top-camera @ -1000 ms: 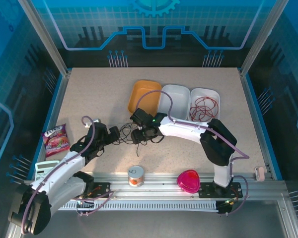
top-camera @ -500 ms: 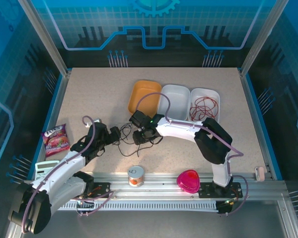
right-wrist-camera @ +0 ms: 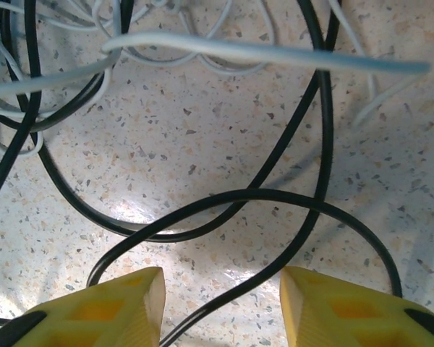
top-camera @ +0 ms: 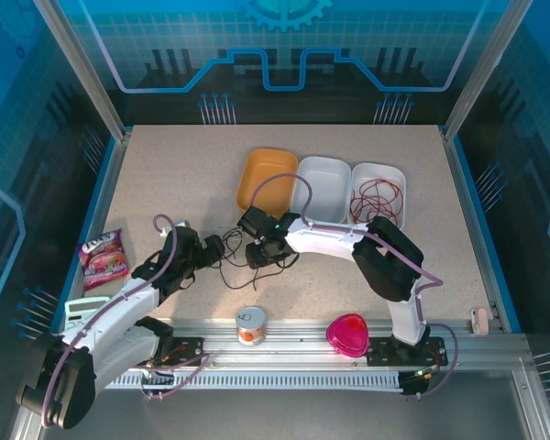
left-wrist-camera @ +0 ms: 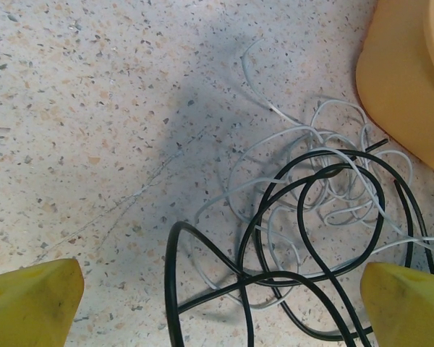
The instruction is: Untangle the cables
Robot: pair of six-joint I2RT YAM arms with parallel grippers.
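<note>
A black cable (left-wrist-camera: 311,238) and a pale whitish cable (left-wrist-camera: 275,144) lie looped through each other on the speckled table, between the two arms (top-camera: 234,266). My left gripper (left-wrist-camera: 220,311) stands wide open just short of this tangle, on its left (top-camera: 218,247), with nothing gripped. My right gripper (right-wrist-camera: 223,303) is low over the tangle's right side (top-camera: 257,255), its jaws apart. One strand of the black cable (right-wrist-camera: 275,199) runs across the gap between its fingers without being pinched; the whitish cable (right-wrist-camera: 260,52) crosses beyond. A dark red cable (top-camera: 378,195) lies coiled in the right white tray (top-camera: 391,169).
An orange tray (top-camera: 266,179) and a second white tray (top-camera: 323,188) sit behind the tangle; the orange one (left-wrist-camera: 405,79) is close to the cables. Along the near edge are a can (top-camera: 250,324) and a pink heart-shaped box (top-camera: 348,334). A candy bag (top-camera: 103,258) and calculator (top-camera: 78,312) lie left.
My right gripper's jaws have narrowed, and its arm has lowered slightly over the tangle. The left arm has stayed in place, open.
</note>
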